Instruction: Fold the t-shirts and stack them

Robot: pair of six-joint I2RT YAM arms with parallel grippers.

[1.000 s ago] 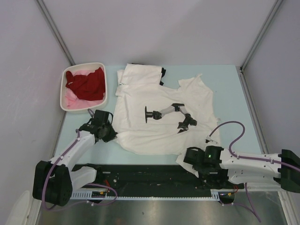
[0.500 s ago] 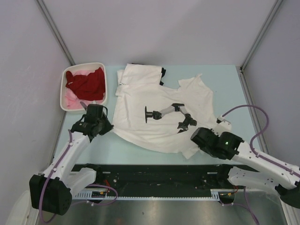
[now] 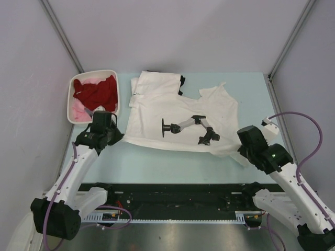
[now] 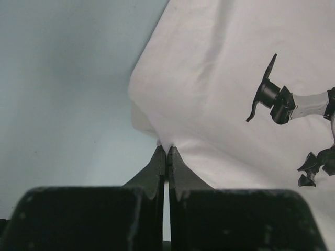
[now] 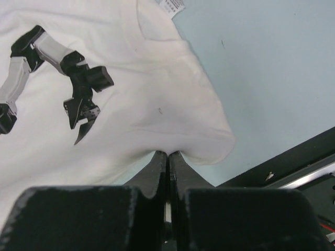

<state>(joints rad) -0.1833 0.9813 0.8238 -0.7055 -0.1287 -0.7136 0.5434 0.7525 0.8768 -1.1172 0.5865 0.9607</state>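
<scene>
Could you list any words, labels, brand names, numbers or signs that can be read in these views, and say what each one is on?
No text can be read in any view.
Neck tag on the white t-shirt: it carries dark print, too small and blurred to read.
The print on that shirt is a picture of a robot arm, without lettering.

Pale blue counter (image 3: pixel 172 162) with shirts and a basin

A cream-white t-shirt (image 3: pixel 178 112) lies spread across the middle, over a black one (image 3: pixel 182 80) peeking out at the far edge; a white basin (image 3: pixel 70 102) sits far left.
</scene>
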